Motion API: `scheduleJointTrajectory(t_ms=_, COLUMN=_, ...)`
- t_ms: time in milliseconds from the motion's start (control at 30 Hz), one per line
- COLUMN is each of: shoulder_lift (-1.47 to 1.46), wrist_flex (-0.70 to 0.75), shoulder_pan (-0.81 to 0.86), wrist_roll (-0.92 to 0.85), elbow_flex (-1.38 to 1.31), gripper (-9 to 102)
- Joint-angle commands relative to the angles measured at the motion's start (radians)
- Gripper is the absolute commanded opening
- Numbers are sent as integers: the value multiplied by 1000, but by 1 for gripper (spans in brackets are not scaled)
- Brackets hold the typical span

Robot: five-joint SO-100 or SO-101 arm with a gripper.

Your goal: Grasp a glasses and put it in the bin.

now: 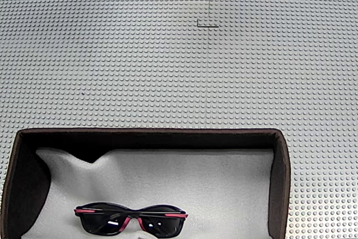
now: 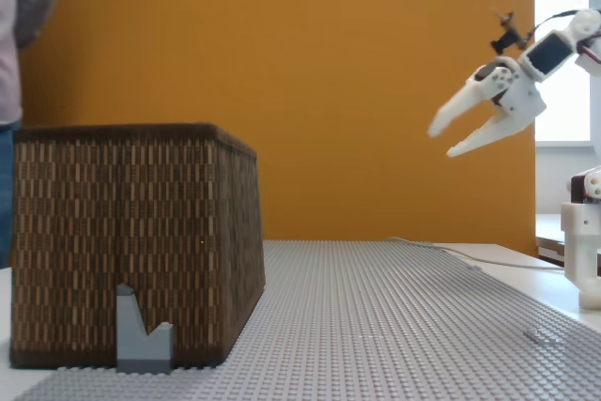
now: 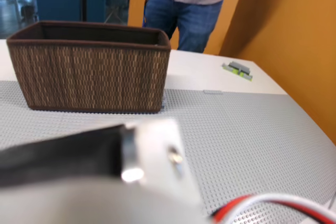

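— Since the sunglasses [image 1: 130, 219] already lie inside the bin [image 1: 279, 183], would you call the job done?

— Judging by how things lie, yes, or all but. In a fixed view from above they rest on the light grey foam lining [image 1: 224, 183], near the bin's near edge and a little left of its middle. Nothing is touching them.

— And the arm?

— Up in the air at the right of the side-on fixed view, well apart from the woven brown bin [image 2: 131, 246]. The gripper [image 2: 449, 138] holds nothing; its two white fingers stand spread, tips pointing down and left toward the bin.

— Anything left, then?

— At most parking the arm, I would guess. The studded grey baseplate [image 1: 168, 65] also carries a small grey block, up against the bin.

— How do the sunglasses lie?

— Long axis running left to right in the top-down view, roughly parallel to the bin's long walls. Both dark lenses show, with the red-pink accents along the top of the frame. Whether the arms are folded I cannot tell.

— Who is that behind the bin?

— A person in jeans [image 3: 181, 17], standing at the far side in the wrist view.
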Motion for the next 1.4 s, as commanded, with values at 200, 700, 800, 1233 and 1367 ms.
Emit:
scheduleJointTrajectory(t_ms=200, shoulder_lift=78, wrist_flex=106, shoulder_pan=15, wrist_roll=-3, elbow_flex=11, gripper=36)
scheduleJointTrajectory(t_ms=700, shoulder_lift=103, wrist_flex=101, shoulder_pan=-9, wrist_roll=-75, elbow_flex=-9, gripper=5)
scheduleJointTrajectory(t_ms=800, shoulder_lift=103, wrist_flex=91, shoulder_pan=-6, wrist_roll=-94, elbow_flex=-9, gripper=7)
scheduleJointTrajectory(t_ms=1233, shoulder_lift=97, wrist_flex=74, shoulder_pan=-17, wrist_roll=-123, elbow_flex=-8, gripper=13)
scheduleJointTrajectory(t_ms=1367, shoulder_lift=95, wrist_flex=71, shoulder_pan=-21, wrist_roll=-114, elbow_flex=-2, gripper=19)
